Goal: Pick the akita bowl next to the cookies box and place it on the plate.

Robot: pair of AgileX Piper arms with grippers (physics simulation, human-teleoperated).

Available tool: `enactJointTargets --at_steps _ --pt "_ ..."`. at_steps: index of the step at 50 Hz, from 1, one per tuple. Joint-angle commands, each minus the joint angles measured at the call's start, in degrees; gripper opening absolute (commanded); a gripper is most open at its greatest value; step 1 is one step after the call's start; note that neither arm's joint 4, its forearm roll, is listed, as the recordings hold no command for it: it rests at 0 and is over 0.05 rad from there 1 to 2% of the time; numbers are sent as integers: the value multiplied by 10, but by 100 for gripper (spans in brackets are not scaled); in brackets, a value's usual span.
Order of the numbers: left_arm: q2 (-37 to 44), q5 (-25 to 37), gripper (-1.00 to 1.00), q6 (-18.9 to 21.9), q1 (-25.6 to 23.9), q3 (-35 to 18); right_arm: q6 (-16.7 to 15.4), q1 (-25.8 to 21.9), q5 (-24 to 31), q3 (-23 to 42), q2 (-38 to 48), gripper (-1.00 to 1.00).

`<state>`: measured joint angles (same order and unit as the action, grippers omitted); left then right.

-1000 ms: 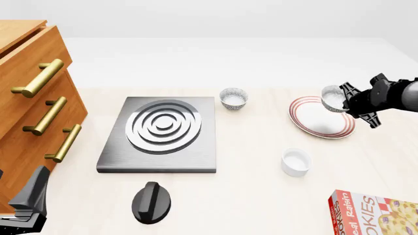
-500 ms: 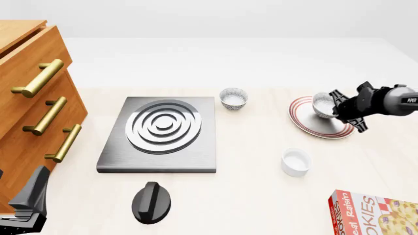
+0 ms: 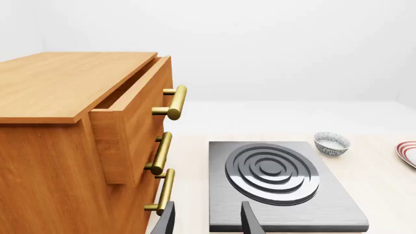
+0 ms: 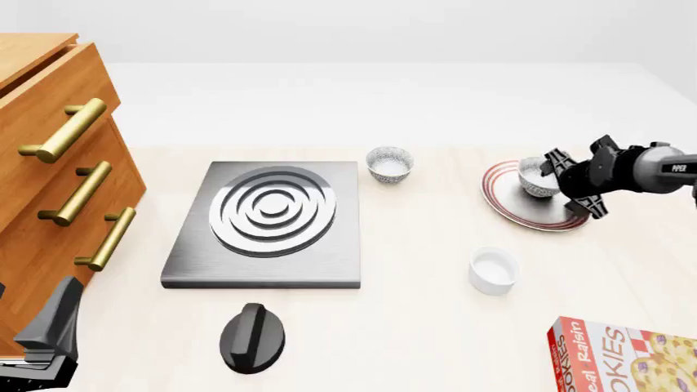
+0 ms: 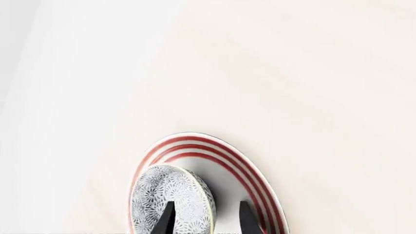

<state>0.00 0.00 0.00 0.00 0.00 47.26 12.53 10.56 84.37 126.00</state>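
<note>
Since a second ago the right gripper (image 4: 557, 181) has been carrying the akita bowl (image 4: 536, 177) down and inward, over the plate (image 4: 512, 205). Its jaws are gripping the bowl's rim, and the bowl is tilting, its mouth facing up toward the arm, with its patterned inside toward the wrist camera. The left gripper (image 3: 206, 220) is hovering near the stove plate (image 3: 273, 175), jaws standing apart and holding nothing.
</note>
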Motion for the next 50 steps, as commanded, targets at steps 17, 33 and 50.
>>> enactJointTargets --at_steps 17,33,50 --pt "0 0 100 0 0 0 0 0 -8 -88 -89 100" --pt "0 0 100 0 0 0 -12 15 2 -175 -200 100" --pt "0 0 100 0 0 0 -56 -6 13 -256 -320 100"
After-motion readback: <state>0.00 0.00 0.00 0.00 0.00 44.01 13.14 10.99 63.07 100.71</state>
